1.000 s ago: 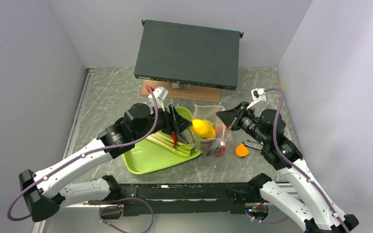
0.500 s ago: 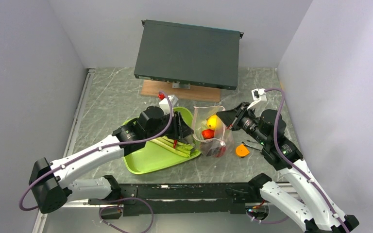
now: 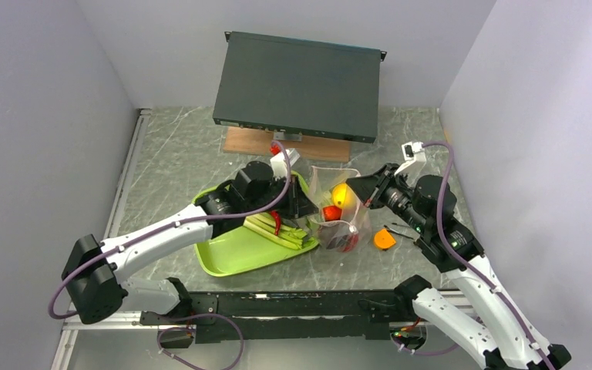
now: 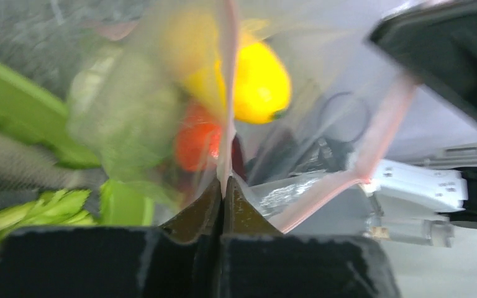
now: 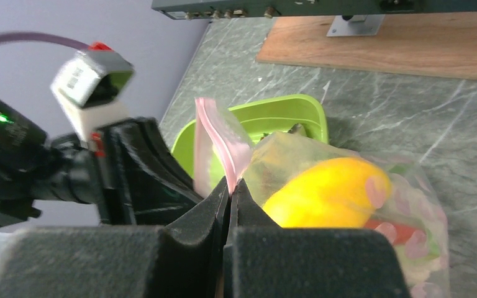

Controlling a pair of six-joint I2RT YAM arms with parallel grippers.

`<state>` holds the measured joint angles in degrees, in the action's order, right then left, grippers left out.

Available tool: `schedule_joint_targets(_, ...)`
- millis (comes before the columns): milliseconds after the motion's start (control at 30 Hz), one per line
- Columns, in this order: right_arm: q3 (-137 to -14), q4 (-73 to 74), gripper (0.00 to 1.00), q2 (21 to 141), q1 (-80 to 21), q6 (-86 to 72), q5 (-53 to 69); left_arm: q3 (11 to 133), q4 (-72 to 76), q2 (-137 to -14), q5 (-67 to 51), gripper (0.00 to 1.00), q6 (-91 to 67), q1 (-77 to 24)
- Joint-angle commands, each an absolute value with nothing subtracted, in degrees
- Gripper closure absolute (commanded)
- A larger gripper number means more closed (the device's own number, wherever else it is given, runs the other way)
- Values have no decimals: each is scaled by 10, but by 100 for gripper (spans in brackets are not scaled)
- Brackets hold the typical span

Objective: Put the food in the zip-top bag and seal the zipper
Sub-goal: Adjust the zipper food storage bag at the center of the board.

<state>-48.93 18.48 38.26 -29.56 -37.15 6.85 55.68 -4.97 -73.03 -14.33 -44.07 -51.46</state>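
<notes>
Bright, even, diffuse light from above, soft shadows on the table (image 3: 177,154), top view sharp, left wrist view blurred across the bag (image 4: 161,93), right fingers (image 5: 99,261) out of focus.

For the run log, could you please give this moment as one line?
left gripper: shut on zip-top bag rim | right gripper: shut on opposite rim | bagged: yellow fruit, red tomato | green tray: green stalks

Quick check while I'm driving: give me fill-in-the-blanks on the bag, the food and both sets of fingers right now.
1. The yellow fruit sits inside the clear zip-top ____.
2. The green stalks lie on the lime-green ____.
3. The right fingers pinch the pink ____ strip.
4. The left fingers on that strip are ____, not open.
Missing: bag; tray; zipper; shut.
</notes>
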Motion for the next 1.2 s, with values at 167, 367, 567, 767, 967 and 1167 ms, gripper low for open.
schedule_joint_targets(167,-589,256,100,337,-298,-242,17,700,-7,-733,-220,100,-441,-516)
schedule_joint_targets(367,-632,267,96,366,-298,-203,204,768,3,-821,-264,100,-490,-521)
schedule_joint_targets(567,-664,346,83,447,-298,-205,273,750,80,-861,-284,100,-539,-536)
schedule_joint_targets(767,-672,445,57,453,-298,-191,152,740,65,-859,-275,100,-523,-536)
schedule_joint_targets(967,-675,492,38,454,-298,-184,138,723,72,-854,-271,100,-526,-536)
schedule_joint_targets(1167,-712,575,25,479,-298,-160,140,736,48,-851,-265,100,-514,-537)
